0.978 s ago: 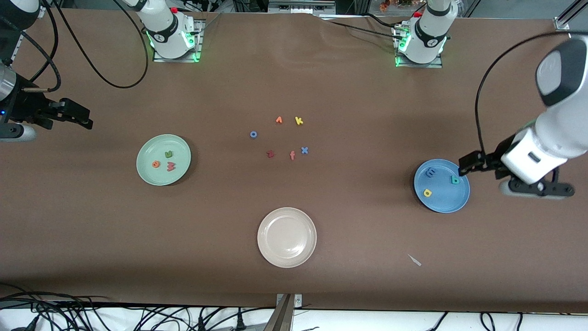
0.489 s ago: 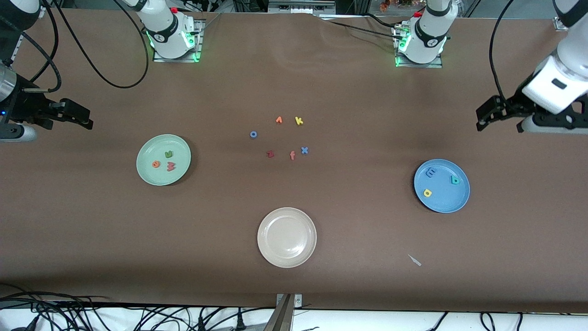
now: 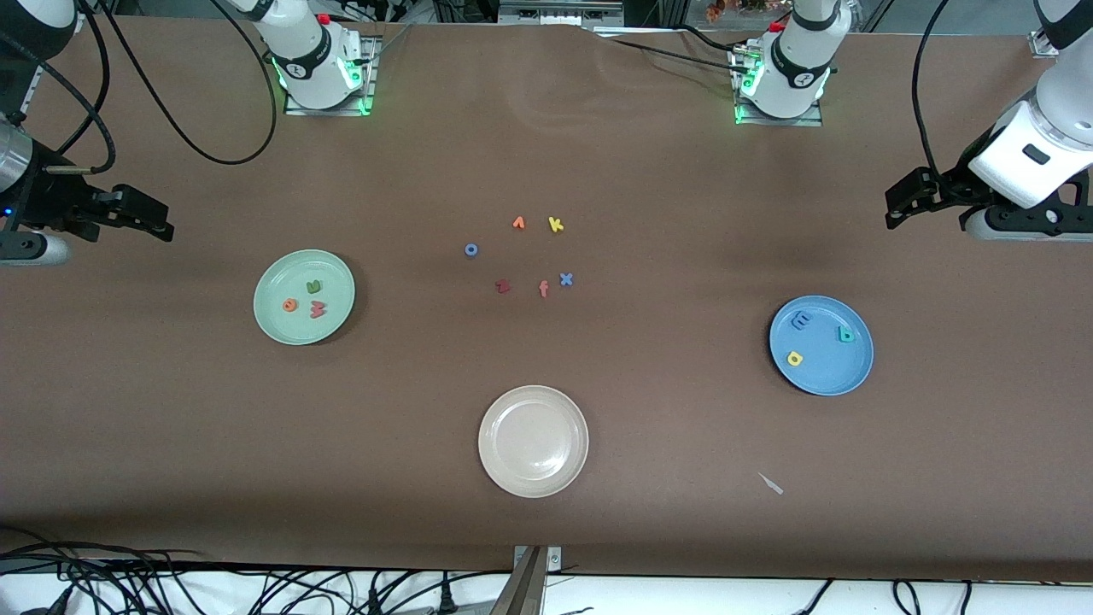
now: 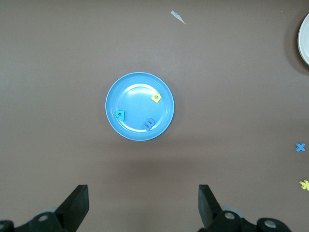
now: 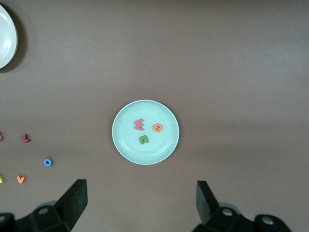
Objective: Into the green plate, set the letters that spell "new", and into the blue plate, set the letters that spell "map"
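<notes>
On the green plate lie the olive n, orange e and salmon w. The blue plate holds the blue m, teal a and yellow p. My left gripper hangs open and empty over bare table at the left arm's end. My right gripper waits open and empty over bare table at the right arm's end. In the left wrist view the left gripper looks down on the blue plate. In the right wrist view the right gripper looks down on the green plate.
A beige plate sits near the front camera at mid-table. Several loose letters lie in the middle: blue o, yellow k, dark red z, orange f, blue x. A small pale scrap lies beside the beige plate.
My left gripper has lifted off the blue plate's edge and swung out over bare table at its end, leaving the teal a in the plate. The right arm has not moved.
</notes>
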